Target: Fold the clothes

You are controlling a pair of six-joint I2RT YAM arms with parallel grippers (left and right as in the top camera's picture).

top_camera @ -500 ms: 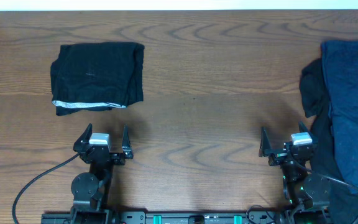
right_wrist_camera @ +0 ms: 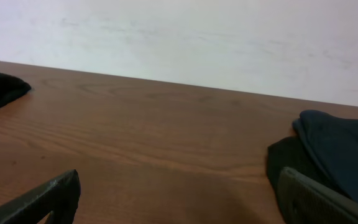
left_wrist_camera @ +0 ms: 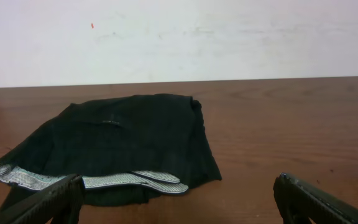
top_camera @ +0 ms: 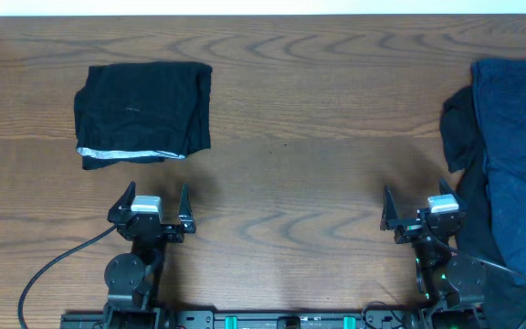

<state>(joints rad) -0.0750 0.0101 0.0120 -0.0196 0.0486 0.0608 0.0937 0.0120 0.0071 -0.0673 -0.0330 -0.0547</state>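
Observation:
A folded black garment (top_camera: 142,110) with a white edge strip (top_camera: 131,154) lies at the left of the table; the left wrist view shows the same black garment (left_wrist_camera: 129,140) just ahead. A pile of navy-blue clothes (top_camera: 514,160) covers the right edge, a darker piece (top_camera: 457,132) sticking out on its left side; the navy cloth (right_wrist_camera: 344,152) also shows in the right wrist view. My left gripper (top_camera: 156,203) rests open near the front edge, below the black garment, holding nothing. My right gripper (top_camera: 420,205) is open too, right beside the navy pile, with nothing between its fingers.
The wooden table (top_camera: 290,137) runs between the two lots of clothes. A black cable (top_camera: 53,265) loops at the front left beside the left arm's base. A pale wall (left_wrist_camera: 185,37) stands behind the table's far edge.

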